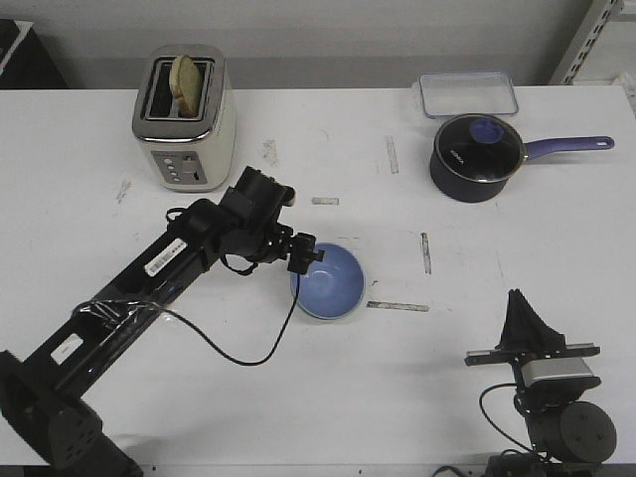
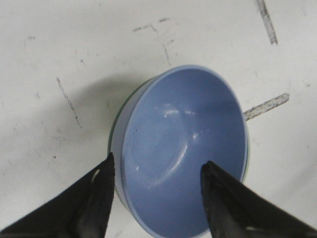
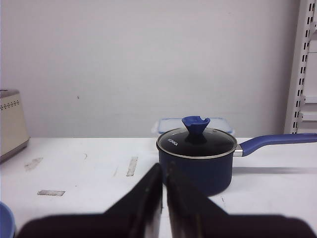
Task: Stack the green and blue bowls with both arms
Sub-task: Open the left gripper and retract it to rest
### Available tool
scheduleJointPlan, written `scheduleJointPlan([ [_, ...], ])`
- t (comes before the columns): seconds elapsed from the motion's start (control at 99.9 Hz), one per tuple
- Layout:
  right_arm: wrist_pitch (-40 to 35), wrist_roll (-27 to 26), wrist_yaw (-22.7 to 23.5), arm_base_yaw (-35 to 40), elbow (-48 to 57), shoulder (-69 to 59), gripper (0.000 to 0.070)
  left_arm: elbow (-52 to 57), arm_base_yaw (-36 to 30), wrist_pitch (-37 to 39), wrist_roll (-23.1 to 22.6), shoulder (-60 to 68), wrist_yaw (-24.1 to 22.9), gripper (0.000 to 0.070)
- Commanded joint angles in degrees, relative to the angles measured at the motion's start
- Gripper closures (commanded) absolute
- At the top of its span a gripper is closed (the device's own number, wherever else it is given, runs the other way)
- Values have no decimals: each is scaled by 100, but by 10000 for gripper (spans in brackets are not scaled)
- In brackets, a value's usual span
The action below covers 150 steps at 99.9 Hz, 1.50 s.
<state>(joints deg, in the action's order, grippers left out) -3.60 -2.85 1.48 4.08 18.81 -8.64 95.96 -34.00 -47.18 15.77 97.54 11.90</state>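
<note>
Your left arm is a black, boxy, jointed limb with 2 small white labels on its upper face and a thin black cable looping loose off its side. Its gripper ends in 2 dark, tapering, wedge-shaped fingers with a matte finish. Your right arm is also black, carrying a silver-grey block across its wrist and a round black joint housing below. Its gripper shows 2 narrow black fingers, blurred at this range, possibly rubber-faced.

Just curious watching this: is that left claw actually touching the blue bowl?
No. In the left wrist view, the left gripper's open fingers are above the blue bowl's rim, not touching it.
</note>
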Motion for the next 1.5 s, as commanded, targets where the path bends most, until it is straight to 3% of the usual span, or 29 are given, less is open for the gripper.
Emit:
scheduleJointPlan([
  [0.0,59,-52,2,7,26,9,700,-133,-9,181,-192,-227,-50,369],
  [0.31,59,-52,0,7,26,9,700,-2151,234,2330,-710,-2068,-50,394],
  [0.49,59,-52,0,7,26,9,700,-3305,682,3244,-1141,-3130,-92,626],
  [0.561,59,-52,0,7,26,9,700,-3709,837,3432,-1436,-3510,-295,665],
  [0.681,59,-52,0,7,26,9,700,-4321,1117,3626,-1801,-4105,-778,667],
  [0.841,59,-52,0,7,26,9,699,-5180,1661,4022,-1816,-4951,-1294,700],
  [1.161,59,-52,0,7,26,9,700,-7084,2302,5633,-1814,-7042,-1368,700],
  [1.491,59,-52,0,7,26,9,700,-7475,2494,4802,-1814,-8625,-1364,699],
])
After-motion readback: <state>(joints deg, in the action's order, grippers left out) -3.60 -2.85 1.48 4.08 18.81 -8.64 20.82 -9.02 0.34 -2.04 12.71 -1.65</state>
